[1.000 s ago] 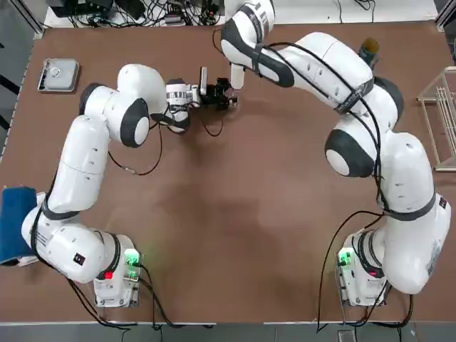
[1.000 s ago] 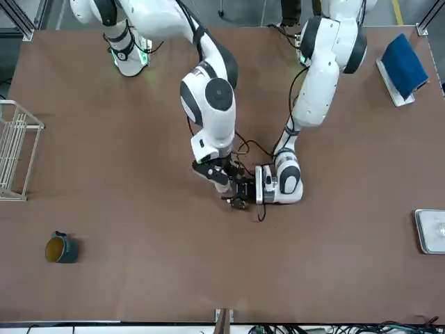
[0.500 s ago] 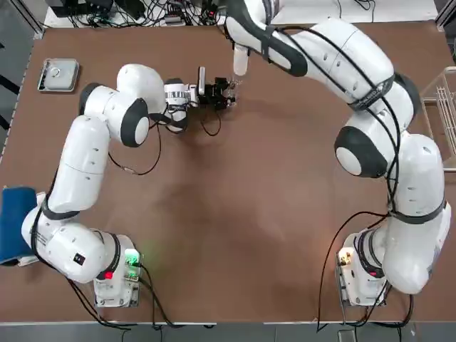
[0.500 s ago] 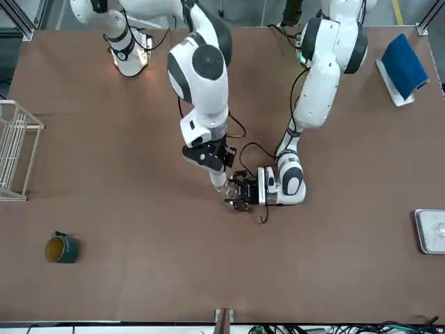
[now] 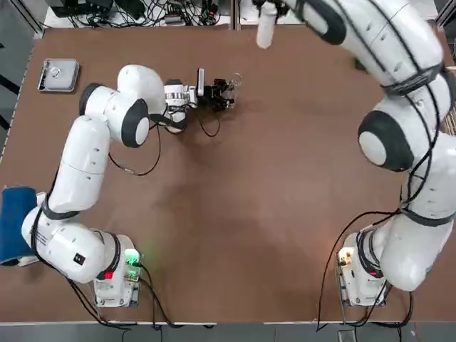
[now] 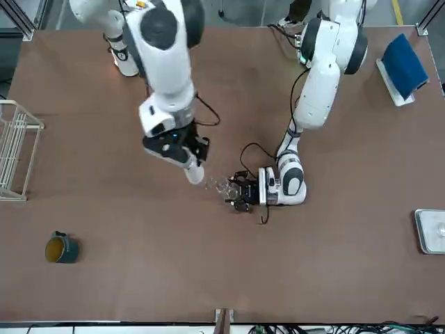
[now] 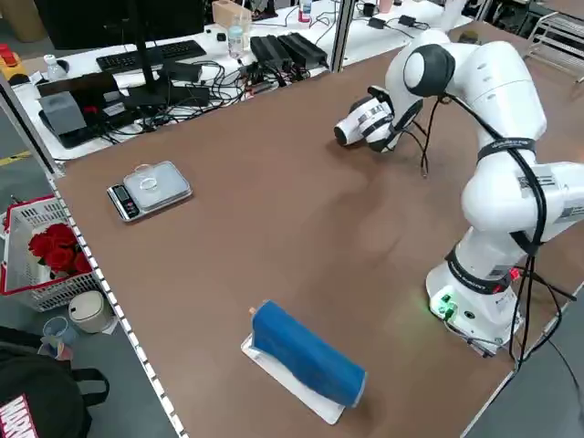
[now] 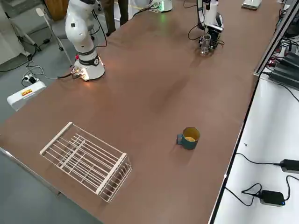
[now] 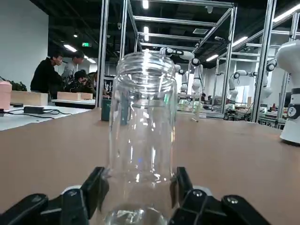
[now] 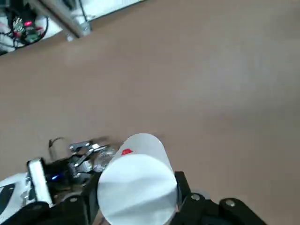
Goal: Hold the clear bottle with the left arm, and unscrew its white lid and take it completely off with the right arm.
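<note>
The clear bottle stands upright on the table with its threaded mouth bare. My left gripper lies low along the table and is shut on the bottle's lower part. In the top view the bottle is at the far middle, at the tip of the left gripper. The white lid hangs in the air, clear of the bottle, with my right gripper shut on it. From the front, the lid is beside and above the bottle. The right wrist view shows the lid between that gripper's fingers.
A teal mug stands on the robot's far right, with a wire rack at the right edge. A small scale sits at the far left. A blue roll lies at the left edge. Cables run behind the table.
The right arm has risen and swung toward the far right, carrying the white lid off the bottle. The left gripper has stayed shut on the bottle.
</note>
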